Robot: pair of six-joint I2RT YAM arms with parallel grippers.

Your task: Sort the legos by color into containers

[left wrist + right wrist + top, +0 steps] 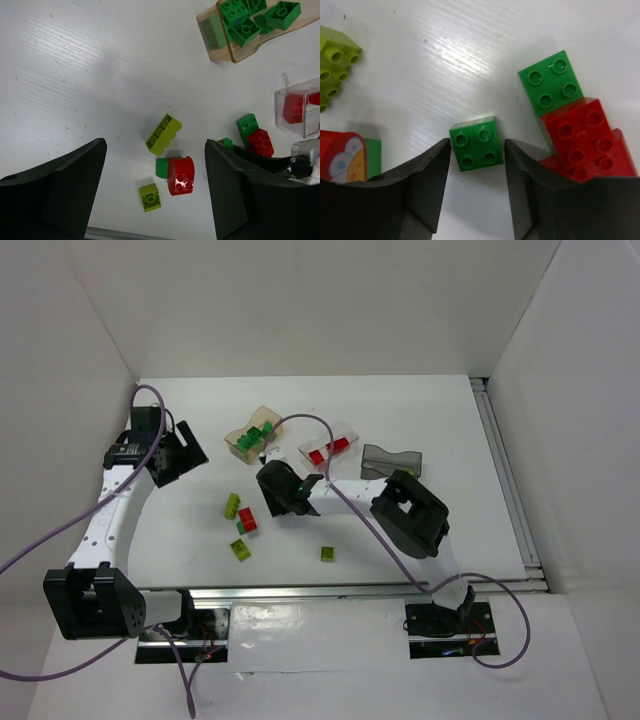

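Note:
My right gripper (477, 151) is open and low over the table, with a small dark green lego (476, 142) between its fingers and a narrow gap on each side. Just right of it lie another dark green lego (552, 86) and a red lego (582, 137), touching each other. My left gripper (155, 146) is open, empty and high above a yellow-green lego (164, 133), a red curved lego (180, 175) and a small yellow-green lego (150, 196). The tan tray (240, 443) holds dark green legos. The clear tray (345, 430) holds red legos. The grey tray (392, 460) holds a yellow-green lego.
Loose yellow-green legos lie near the front of the table (240, 549) (327, 553). The right arm (410, 515) reaches across the table's middle, with its purple cable arching over the trays. White walls enclose the table on three sides.

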